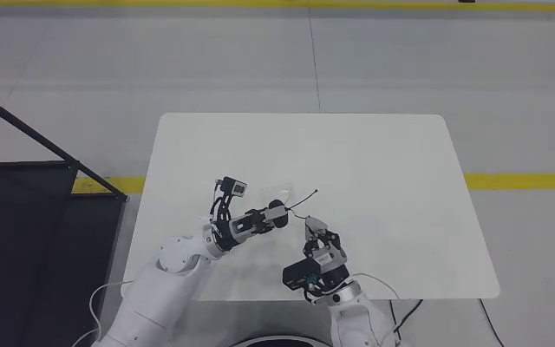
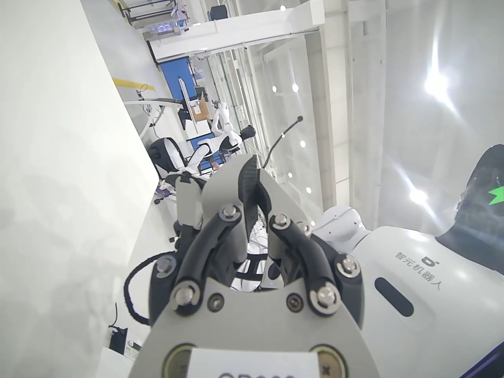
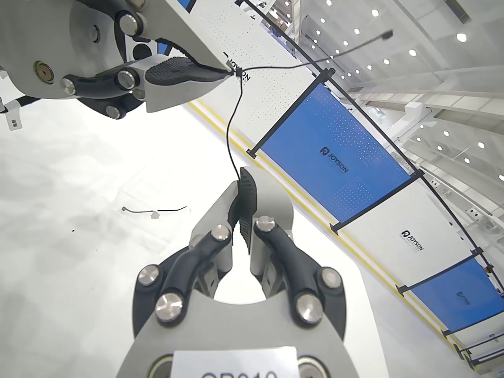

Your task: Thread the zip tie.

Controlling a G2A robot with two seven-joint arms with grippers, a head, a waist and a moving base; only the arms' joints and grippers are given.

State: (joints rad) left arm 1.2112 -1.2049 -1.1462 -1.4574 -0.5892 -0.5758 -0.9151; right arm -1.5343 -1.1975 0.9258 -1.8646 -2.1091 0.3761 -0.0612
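Closest to my lens in the right wrist view is the right pincer [image 3: 245,176], its pads pressed together on a thin black strand of the zip tie [image 3: 231,119]. That strand curves away from its tips to the left pincer [image 3: 227,70], which is clamped just as tight at a small pale tab on the tie. Beyond the left pincer the tie runs sideways to a thickened end [image 3: 387,34], free in the air. I take that end for the locking head, though it is too small to be sure. If so, the tail I hold must curl round to it, and the left pincer is the nearer. How much tail lies inside my right pads is hidden. A second tie [image 3: 154,213] lies on the bench [image 3: 59,167], off to one side of the right pincer.

In the left wrist view, the tie leaves the closed pads straight ahead, thick end outermost.

From the top view, both pincers sit close together, the tie bent between them.
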